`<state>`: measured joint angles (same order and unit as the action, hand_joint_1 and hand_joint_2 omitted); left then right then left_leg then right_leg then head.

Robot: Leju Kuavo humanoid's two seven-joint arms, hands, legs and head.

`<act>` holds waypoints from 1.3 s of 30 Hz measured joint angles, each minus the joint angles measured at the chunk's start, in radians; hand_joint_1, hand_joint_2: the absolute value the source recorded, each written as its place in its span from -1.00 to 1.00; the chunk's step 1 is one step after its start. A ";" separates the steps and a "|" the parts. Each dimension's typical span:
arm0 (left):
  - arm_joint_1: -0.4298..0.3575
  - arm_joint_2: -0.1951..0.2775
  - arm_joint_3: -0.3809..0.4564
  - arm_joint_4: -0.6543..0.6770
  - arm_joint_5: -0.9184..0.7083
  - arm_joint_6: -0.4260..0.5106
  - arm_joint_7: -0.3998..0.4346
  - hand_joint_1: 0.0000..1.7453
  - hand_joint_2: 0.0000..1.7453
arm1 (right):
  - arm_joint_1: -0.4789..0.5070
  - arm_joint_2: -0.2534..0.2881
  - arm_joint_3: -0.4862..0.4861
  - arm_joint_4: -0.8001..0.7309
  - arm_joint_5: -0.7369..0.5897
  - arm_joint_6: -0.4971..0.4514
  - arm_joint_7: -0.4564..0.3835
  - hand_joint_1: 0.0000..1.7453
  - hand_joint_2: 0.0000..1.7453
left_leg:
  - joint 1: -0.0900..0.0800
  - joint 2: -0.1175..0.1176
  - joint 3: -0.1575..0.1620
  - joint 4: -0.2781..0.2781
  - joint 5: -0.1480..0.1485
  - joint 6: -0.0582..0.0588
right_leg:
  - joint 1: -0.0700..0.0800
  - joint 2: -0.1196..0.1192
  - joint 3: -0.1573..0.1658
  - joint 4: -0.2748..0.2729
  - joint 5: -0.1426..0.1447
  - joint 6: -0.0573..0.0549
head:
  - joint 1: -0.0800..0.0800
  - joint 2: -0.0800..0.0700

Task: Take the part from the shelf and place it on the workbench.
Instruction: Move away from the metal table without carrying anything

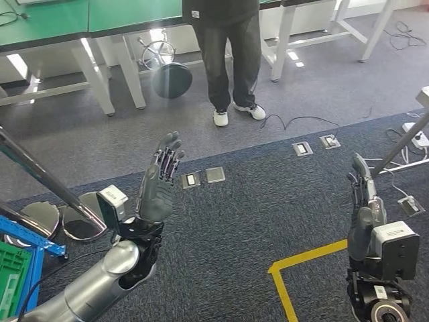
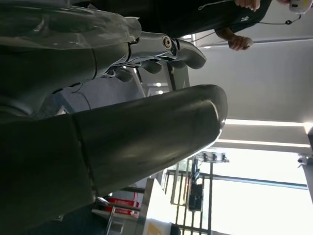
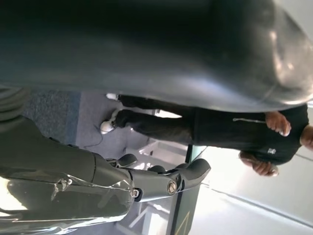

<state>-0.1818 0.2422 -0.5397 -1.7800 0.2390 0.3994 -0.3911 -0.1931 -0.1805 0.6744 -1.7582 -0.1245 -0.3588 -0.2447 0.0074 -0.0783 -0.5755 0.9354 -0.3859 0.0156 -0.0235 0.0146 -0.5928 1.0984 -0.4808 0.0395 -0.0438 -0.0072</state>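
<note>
Both hands were raised over the carpet with nothing in them as you looked down from the head camera. Your left hand (image 1: 161, 180) stood palm-in with its fingers (image 1: 169, 153) straight and spread, released. Your right hand (image 1: 365, 201) was up as well, its fingers extended and apart, also released. The wrist views showed the same: a thick thumb (image 2: 155, 132) and straight fingers, with nothing between them.

Ahead of you a person (image 1: 230, 57) in dark trousers and white shoes stood on the grey floor, in front of green tabletops (image 1: 91, 17) on white legs. A round stool (image 1: 171, 77) sat just beside the person. Floor sockets (image 1: 215, 175) dotted the carpet's edge, and a yellow tape line (image 1: 303, 258) crossed the carpet between your arms. At your left, a blue frame (image 1: 30, 243) held a green crate (image 1: 11, 272), with round metal bases (image 1: 81, 216) nearby. You could not make out the part or its shelf anywhere in these views.
</note>
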 joint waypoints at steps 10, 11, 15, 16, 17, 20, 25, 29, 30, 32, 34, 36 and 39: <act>0.016 0.005 0.000 -0.010 -0.011 0.011 0.000 -1.00 -1.00 | 0.000 0.003 0.001 0.001 0.005 0.017 -0.008 -1.00 -1.00 | 0.001 0.042 -0.102 0.165 -0.073 -0.047 | -0.006 -0.003 0.075 -0.151 0.036 -0.029 | -0.012 0.000; 0.017 0.006 0.000 -0.010 -0.011 0.011 0.001 -1.00 -1.00 | 0.001 0.004 0.002 0.001 0.005 0.017 -0.008 -1.00 -1.00 | 0.002 0.059 -0.139 0.238 -0.102 -0.050 | -0.004 -0.017 0.074 -0.151 0.036 -0.031 | -0.015 0.000; 0.023 0.006 0.000 -0.010 -0.011 0.012 0.001 -1.00 -1.00 | 0.003 0.004 0.003 0.002 0.005 0.018 -0.008 -1.00 -1.00 | 0.003 0.079 -0.135 0.230 -0.068 -0.048 | 0.000 -0.068 0.074 -0.150 0.033 -0.031 | -0.020 0.000; 0.023 0.007 0.000 -0.011 -0.011 0.012 0.001 -1.00 -1.00 | 0.002 0.004 0.003 0.002 0.005 0.018 -0.008 -1.00 -1.00 | 0.001 0.096 -0.090 0.148 -0.037 -0.043 | 0.001 -0.078 0.076 -0.150 0.031 -0.029 | -0.022 0.000; 0.023 0.007 0.000 -0.013 -0.011 0.012 0.001 -1.00 -1.00 | 0.001 0.005 0.003 0.002 0.005 0.018 -0.008 -1.00 -1.00 | -0.003 0.112 -0.052 0.078 -0.015 -0.038 | 0.004 -0.087 0.078 -0.150 0.029 -0.026 | -0.023 0.000; 0.022 0.008 0.000 -0.017 -0.012 0.012 0.001 -1.00 -1.00 | -0.001 0.006 0.003 0.002 0.005 0.018 -0.008 -1.00 -1.00 | -0.013 0.120 -0.018 0.010 -0.003 -0.021 | 0.010 -0.108 0.082 -0.152 0.024 -0.013 | -0.021 0.000; 0.024 0.010 0.000 -0.026 -0.015 0.013 0.000 -1.00 -1.00 | -0.002 0.010 0.003 0.001 0.005 0.015 -0.007 -1.00 -1.00 | -0.002 0.073 -0.004 -0.006 0.003 0.005 | 0.004 -0.045 0.031 -0.024 -0.057 0.009 | -0.008 0.000; 0.029 0.010 0.000 -0.026 -0.016 0.013 0.002 -1.00 -1.00 | 0.005 0.010 0.006 0.001 0.005 0.015 -0.004 -1.00 -1.00 | -0.004 0.025 -0.002 -0.004 0.002 0.008 | 0.004 -0.017 -0.061 0.151 -0.098 0.011 | -0.002 0.000; 0.029 0.010 0.000 -0.026 -0.016 0.013 0.003 -1.00 -1.00 | 0.005 0.010 0.006 0.002 0.005 0.015 -0.004 -1.00 -1.00 | -0.004 0.012 0.000 -0.003 0.001 0.007 | 0.004 -0.014 -0.043 0.103 -0.062 0.009 | -0.002 0.000; 0.029 0.010 0.000 -0.026 -0.016 0.013 0.003 -1.00 -1.00 | 0.004 0.010 0.006 0.002 0.005 0.015 -0.003 -1.00 -1.00 | -0.005 -0.013 0.001 0.001 -0.002 0.003 | 0.002 0.020 0.020 -0.044 0.013 0.001 | -0.001 0.000; 0.028 0.010 0.000 -0.027 -0.015 0.012 0.003 -1.00 -1.00 | 0.003 0.010 0.007 0.001 0.005 0.015 -0.003 -1.00 -1.00 | -0.004 -0.035 -0.008 0.007 -0.001 -0.006 | 0.000 0.054 0.062 -0.135 0.036 -0.005 | -0.001 0.000; 0.028 0.010 0.000 -0.027 -0.014 0.012 0.003 -1.00 -1.00 | 0.003 0.010 0.008 0.001 0.005 0.015 -0.002 -1.00 -1.00 | -0.001 -0.056 -0.018 0.008 0.005 -0.019 | 0.001 0.048 0.073 -0.148 0.030 -0.011 | -0.003 0.000; 0.028 0.012 0.001 -0.029 -0.013 0.012 0.002 -1.00 -1.00 | 0.000 0.011 0.008 0.001 0.005 0.014 -0.001 -1.00 -1.00 | -0.004 -0.009 -0.043 0.055 -0.021 -0.035 | -0.005 0.012 0.082 -0.160 0.036 -0.025 | -0.010 0.000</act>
<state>-0.1540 0.2546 -0.5390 -1.8089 0.2259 0.4112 -0.3886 -0.1927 -0.1693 0.6827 -1.7572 -0.1193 -0.3444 -0.2457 0.0035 -0.0869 -0.6190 0.9901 -0.4072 -0.0195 -0.0288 0.0270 -0.5107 0.9380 -0.4447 0.0142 -0.0538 -0.0072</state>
